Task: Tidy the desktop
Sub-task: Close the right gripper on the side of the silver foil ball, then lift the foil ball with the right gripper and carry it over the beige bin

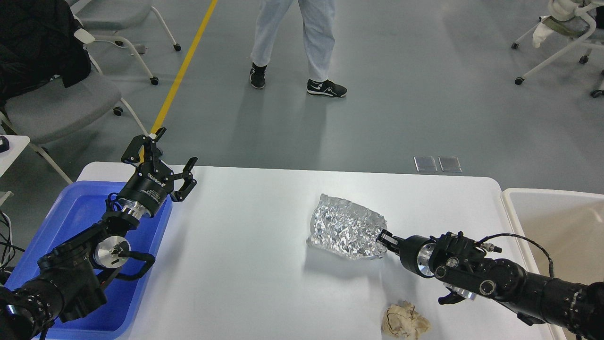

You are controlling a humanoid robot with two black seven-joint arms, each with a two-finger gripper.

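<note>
— Over the desktop [245, 264], near its middle, what is noted?
— A crumpled silver foil bag [346, 227], held just off the desktop. The right gripper [383, 237] meets the bag's right edge; its fingers pinch the foil.
— Nearer than the bag?
— A crumpled beige paper wad [405, 322], well apart from the bag, at the desktop's near edge.
— Left of the bag?
— A blue plastic tray [71, 212] overlaps the desktop's left end. The left gripper [163, 156] hangs above the tray's far right corner, fingers spread wide, holding nothing.
— Right of the bag?
— A beige-white bin [557, 222] just beside the desktop's right end.
</note>
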